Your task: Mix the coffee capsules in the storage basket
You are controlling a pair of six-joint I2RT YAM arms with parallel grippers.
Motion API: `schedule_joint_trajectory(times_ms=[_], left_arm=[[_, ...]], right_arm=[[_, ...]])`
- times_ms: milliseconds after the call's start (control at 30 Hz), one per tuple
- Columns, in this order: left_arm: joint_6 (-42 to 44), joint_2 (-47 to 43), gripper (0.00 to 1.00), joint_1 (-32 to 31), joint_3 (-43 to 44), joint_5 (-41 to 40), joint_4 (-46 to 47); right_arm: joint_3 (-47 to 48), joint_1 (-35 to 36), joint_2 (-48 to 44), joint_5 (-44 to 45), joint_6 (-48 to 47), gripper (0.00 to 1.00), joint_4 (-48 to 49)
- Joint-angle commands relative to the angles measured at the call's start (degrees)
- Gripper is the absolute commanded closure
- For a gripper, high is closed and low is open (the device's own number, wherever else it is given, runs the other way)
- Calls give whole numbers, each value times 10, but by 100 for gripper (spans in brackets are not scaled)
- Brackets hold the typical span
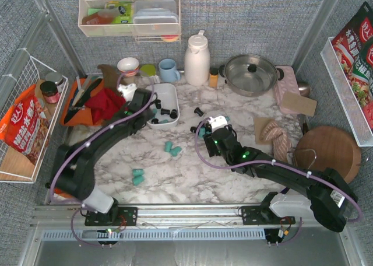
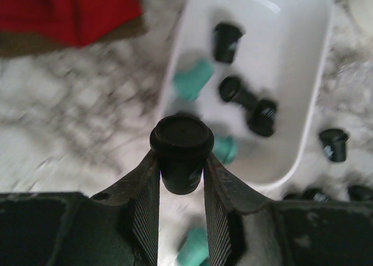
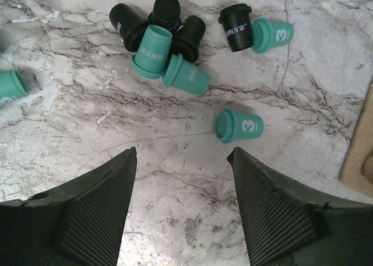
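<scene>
The marble surface [image 1: 192,181] carries the white, round-cornered storage basket [image 2: 291,38] at its back left; inside lie six coffee capsules [image 2: 192,82], four black and two teal; near the right arm, four black and five teal tapered pods lie loose; the left claw [image 2: 182,172] clenches one black capsule [image 2: 182,139] by the basket's near corner; the right claw [image 3: 182,155] hangs spread wide, holding nothing, near a teal capsule [image 3: 239,125].
</scene>
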Motion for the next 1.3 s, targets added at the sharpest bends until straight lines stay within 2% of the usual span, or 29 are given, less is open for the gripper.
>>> schedule_joint_trajectory(times_ms=[0,133,200,333,500,633,833,1033,1133,1233,1267], left_arm=[[81,142,67,0,132,12,116],[105,284,66,2,272,11,75],[107,335,65,3,303,16,76],[102,365,54,12,291,55,139],[103,363,42,15,282,97,170],[108,330,35,15,260,116,188],[119,217,32,14,188,112,201],[152,94,26,14,143,126,107],[158,24,18,13,114,149,57],[152,-32,3,13,83,184,8],[154,-49,1,14,72,200,-6]], right_arm=[[3,0,-6,17,-3,29,8],[2,0,-11,20,-5,29,8],[2,0,-11,20,-6,29,7],[7,0,-10,24,-7,29,1],[6,0,-7,29,-8,29,3],[8,0,0,28,-8,29,4],[12,0,27,18,-3,28,17],[32,-13,95,36,14,28,43],[46,-26,139,22,29,29,58],[63,-34,173,15,17,29,59],[66,-38,180,9,6,29,64]])
